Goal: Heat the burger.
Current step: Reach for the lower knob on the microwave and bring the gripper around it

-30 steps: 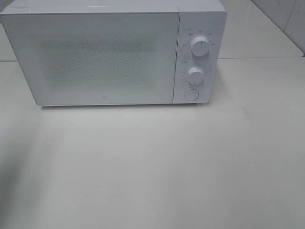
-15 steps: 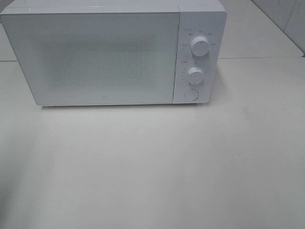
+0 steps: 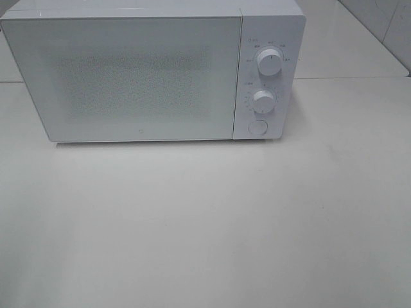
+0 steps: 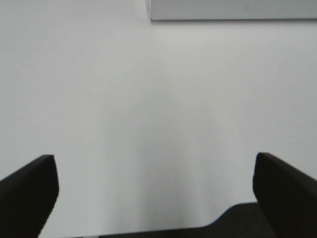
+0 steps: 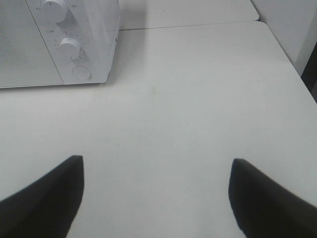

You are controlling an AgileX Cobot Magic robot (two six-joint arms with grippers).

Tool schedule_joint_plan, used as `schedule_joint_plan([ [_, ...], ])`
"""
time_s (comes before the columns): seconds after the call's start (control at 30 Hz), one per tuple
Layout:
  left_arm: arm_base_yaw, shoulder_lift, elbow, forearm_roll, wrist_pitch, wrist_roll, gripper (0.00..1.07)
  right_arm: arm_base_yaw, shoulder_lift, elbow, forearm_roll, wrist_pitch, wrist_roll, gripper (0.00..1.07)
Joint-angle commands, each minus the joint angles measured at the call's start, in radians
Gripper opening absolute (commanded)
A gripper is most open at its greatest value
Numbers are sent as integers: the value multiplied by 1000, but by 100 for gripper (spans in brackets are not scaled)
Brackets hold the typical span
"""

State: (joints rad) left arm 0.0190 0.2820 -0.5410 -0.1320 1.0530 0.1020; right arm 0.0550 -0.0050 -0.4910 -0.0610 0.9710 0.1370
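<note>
The burger is out of view in every frame. A white microwave (image 3: 141, 77) stands at the back of the white table (image 3: 205, 224), its door shut, with two knobs (image 3: 269, 61) and a round button (image 3: 257, 128) on its right panel. My left gripper (image 4: 156, 171) is open over bare table, the microwave's lower edge (image 4: 233, 10) far ahead of it. My right gripper (image 5: 156, 171) is also open with nothing between its fingers, the microwave's control panel (image 5: 69, 47) ahead of it. Neither arm shows in the exterior high view.
Behind the microwave lies a second table surface (image 3: 347, 38), and a tiled wall (image 3: 385, 25) runs at the far right. The table's right edge (image 5: 292, 64) shows in the right wrist view.
</note>
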Motion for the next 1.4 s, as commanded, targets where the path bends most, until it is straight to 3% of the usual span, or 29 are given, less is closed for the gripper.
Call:
schedule_joint_plan([
  [0.03,2,-71,6,1,-5,17,100,-6,-26,1,0,-10,1,76],
  [0.47,2,-314,7,-1,-5,22,100,-6,-26,1,0,-10,1,76],
  [1.4,2,-310,25,-20,19,21,100,-3,-26,-6,0,-18,2,76],
])
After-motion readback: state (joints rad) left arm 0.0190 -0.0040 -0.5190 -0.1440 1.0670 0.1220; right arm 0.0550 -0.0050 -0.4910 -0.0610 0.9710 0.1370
